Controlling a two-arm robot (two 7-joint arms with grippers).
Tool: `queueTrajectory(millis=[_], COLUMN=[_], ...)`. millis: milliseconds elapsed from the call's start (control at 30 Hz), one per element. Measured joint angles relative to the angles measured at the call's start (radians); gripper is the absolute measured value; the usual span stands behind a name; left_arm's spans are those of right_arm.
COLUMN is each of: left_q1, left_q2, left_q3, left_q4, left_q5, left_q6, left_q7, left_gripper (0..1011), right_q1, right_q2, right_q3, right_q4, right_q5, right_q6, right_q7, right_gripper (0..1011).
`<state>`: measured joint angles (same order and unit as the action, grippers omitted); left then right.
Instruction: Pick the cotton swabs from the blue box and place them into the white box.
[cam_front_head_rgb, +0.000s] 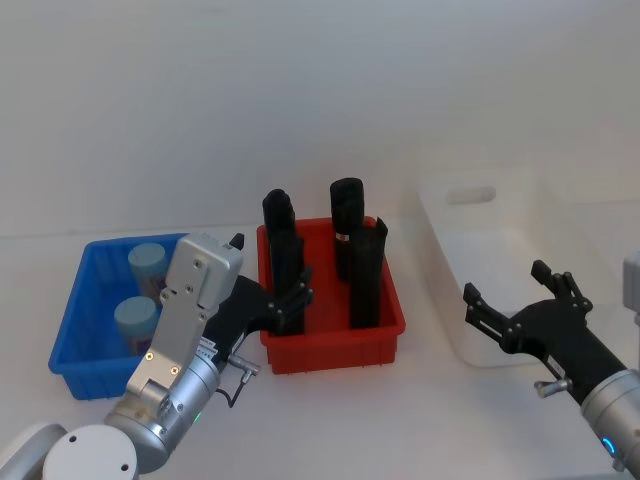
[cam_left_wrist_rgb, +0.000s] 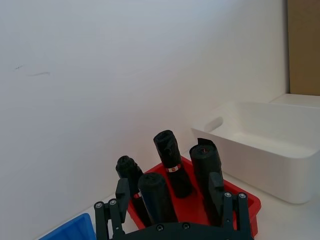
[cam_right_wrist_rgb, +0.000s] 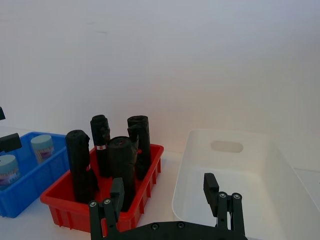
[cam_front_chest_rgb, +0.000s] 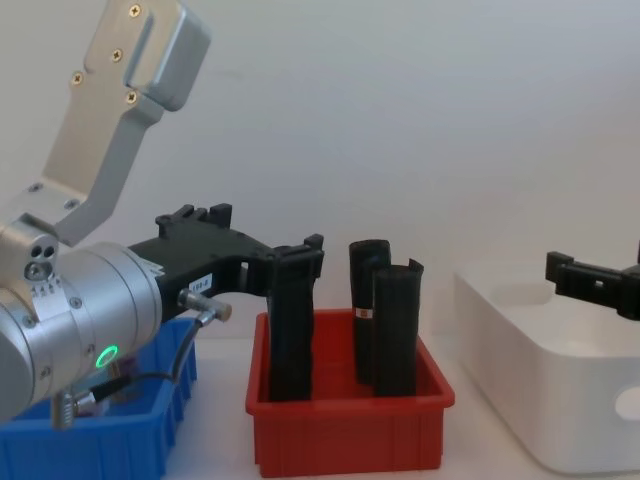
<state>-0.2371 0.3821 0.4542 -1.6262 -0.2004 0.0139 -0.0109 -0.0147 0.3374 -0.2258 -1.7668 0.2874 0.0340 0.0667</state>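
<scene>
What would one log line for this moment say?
left hand open by red bin | right hand open by white box | two cotton swabs in blue box

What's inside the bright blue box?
Two small, clear, pale-blue-capped cotton swab tubs stand inside the low bright blue plastic box. The robot's silver left arm covers the box's near right corner, so anything there is hidden.

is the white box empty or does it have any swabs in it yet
Empty: the white box shows a bare floor in the right wrist view, and two cotton swabs sit in the blue box.
</scene>
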Motion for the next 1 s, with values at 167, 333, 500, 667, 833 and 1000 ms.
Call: queueTrajectory(millis=[167,333,500,667,833,1000], left_q1=[0.000,0.000,0.000,0.000,0.000,0.000], left_q2=[0.000,0.000,0.000,0.000,0.000,0.000], left_q3=[0.000,0.000,0.000,0.000,0.000,0.000], left_q4=[0.000,0.000,0.000,0.000,0.000,0.000], left_q5=[0.000,0.000,0.000,0.000,0.000,0.000], left_q6=[0.000,0.000,0.000,0.000,0.000,0.000], left_q7=[0.000,0.000,0.000,0.000,0.000,0.000], left_gripper=[1004,1004,1004,1004,1004,1004], right_q1=[0.000,0.000,0.000,0.000,0.000,0.000], right_q2=[0.000,0.000,0.000,0.000,0.000,0.000], right_q3=[0.000,0.000,0.000,0.000,0.000,0.000], right_q4=[0.000,0.000,0.000,0.000,0.000,0.000], right_q5=[0.000,0.000,0.000,0.000,0.000,0.000], right_q6=[0.000,0.000,0.000,0.000,0.000,0.000], right_q7=[0.000,0.000,0.000,0.000,0.000,0.000], right_gripper=[1002,1002,1002,1001,1002,1002])
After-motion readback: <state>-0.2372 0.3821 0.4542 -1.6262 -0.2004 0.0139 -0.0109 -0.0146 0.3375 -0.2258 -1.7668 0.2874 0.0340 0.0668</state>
